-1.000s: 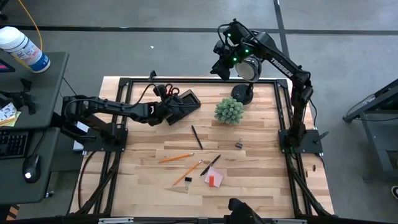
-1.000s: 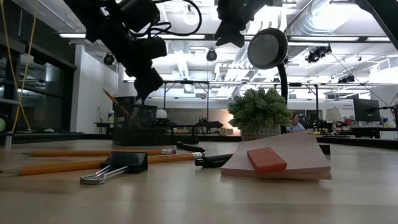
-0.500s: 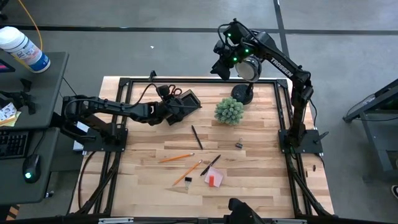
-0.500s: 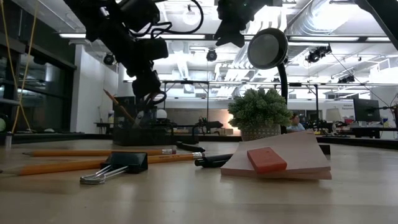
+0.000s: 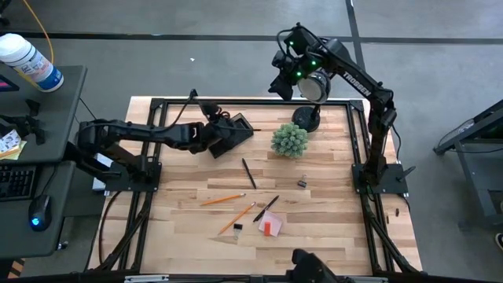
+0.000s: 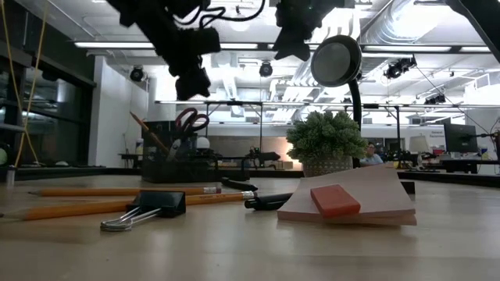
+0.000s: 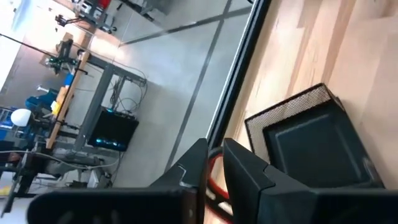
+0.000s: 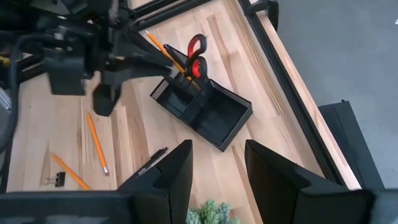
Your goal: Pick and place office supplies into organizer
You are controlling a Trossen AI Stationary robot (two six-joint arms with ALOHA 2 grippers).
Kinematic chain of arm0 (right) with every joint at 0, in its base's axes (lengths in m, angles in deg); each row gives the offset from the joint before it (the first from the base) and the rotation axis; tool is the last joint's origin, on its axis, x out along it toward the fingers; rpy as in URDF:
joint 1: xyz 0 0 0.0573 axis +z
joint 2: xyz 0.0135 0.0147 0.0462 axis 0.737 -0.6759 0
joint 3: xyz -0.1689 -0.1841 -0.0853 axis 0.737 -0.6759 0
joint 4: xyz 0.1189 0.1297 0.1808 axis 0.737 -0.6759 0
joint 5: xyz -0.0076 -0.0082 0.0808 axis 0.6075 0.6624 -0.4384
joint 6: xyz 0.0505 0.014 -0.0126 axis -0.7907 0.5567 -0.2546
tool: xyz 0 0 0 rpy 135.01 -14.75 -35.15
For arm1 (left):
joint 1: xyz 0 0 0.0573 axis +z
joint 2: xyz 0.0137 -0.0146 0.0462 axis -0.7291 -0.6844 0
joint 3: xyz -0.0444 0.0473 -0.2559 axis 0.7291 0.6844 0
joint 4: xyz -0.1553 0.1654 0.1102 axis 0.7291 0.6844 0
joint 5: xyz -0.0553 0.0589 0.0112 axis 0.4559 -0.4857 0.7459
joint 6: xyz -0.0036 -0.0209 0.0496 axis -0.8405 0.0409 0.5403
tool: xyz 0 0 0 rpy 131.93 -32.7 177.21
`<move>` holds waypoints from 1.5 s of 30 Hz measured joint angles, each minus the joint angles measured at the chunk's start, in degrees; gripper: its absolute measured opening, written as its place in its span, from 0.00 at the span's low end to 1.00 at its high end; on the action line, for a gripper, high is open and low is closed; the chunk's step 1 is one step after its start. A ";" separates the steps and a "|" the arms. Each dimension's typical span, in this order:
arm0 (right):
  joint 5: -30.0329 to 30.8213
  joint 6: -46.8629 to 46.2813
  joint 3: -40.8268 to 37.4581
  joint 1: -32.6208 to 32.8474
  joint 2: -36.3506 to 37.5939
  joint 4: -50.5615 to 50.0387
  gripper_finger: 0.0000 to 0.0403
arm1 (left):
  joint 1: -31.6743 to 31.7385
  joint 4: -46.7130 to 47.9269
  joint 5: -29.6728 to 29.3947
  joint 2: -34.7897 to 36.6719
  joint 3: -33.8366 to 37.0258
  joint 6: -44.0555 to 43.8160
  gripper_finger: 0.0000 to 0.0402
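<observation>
The organizer is a dark box on the far left part of the table, also in the right wrist view. Red-handled scissors stand in it with handles up, beside a pencil. My left gripper hangs just above the scissors with a narrow gap between its fingers, touching nothing. My right gripper is open, high over the far edge. Loose on the table lie pencils, pens, binder clips and a pink sticky pad.
A green spiky plant stands right of the organizer, and a black desk lamp behind it by the far edge, its head under my right arm. A black frame rail runs along the table's far edge.
My left gripper has let go of the scissors and risen straight up from the organizer. The scissors stay upright in the organizer, their handles now showing clear below the fingers. My right arm has kept still.
</observation>
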 joint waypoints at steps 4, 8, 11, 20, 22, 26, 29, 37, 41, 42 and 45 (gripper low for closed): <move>-0.10 0.06 0.00 -0.24 0.45 -0.18 0.35 | 0.00 12.14 0.00 0.00 -6.56 -2.62 0.11; -1.09 0.51 0.00 -0.25 0.69 -0.40 0.35 | -0.04 25.83 1.71 0.00 -14.59 -9.30 0.10; -3.05 2.12 0.00 0.46 0.69 -0.64 0.35 | -1.47 31.68 4.88 0.04 -19.55 -13.83 0.07; -4.79 4.84 -4.26 4.38 1.23 -0.80 0.35 | -15.46 39.96 1.09 1.31 -24.93 -31.92 0.02; -6.32 4.86 -7.99 5.65 2.25 0.61 0.35 | -19.26 43.10 0.23 1.43 -24.86 -38.77 0.02; -6.27 0.58 -19.49 9.50 6.70 6.76 0.35 | -27.10 48.57 -1.39 1.70 -24.82 -50.86 0.00; -3.89 -4.81 -29.82 13.89 11.53 13.62 0.35 | -32.31 52.29 -3.03 1.68 -24.82 -55.65 0.01; 7.17 -17.70 -51.64 29.62 22.47 28.68 0.35 | -42.15 61.54 -0.61 1.68 -24.82 -56.12 0.01; 7.31 -19.28 -58.10 37.69 23.00 32.38 0.35 | -46.11 63.89 0.66 1.68 -24.82 -56.09 0.01; 7.05 -19.28 -59.27 39.64 22.60 32.77 0.35 | -47.09 64.17 0.85 1.68 -24.82 -56.09 0.01; 8.04 -22.97 -61.49 45.19 21.24 35.01 0.35 | -49.26 64.34 0.86 1.67 -24.53 -55.74 0.01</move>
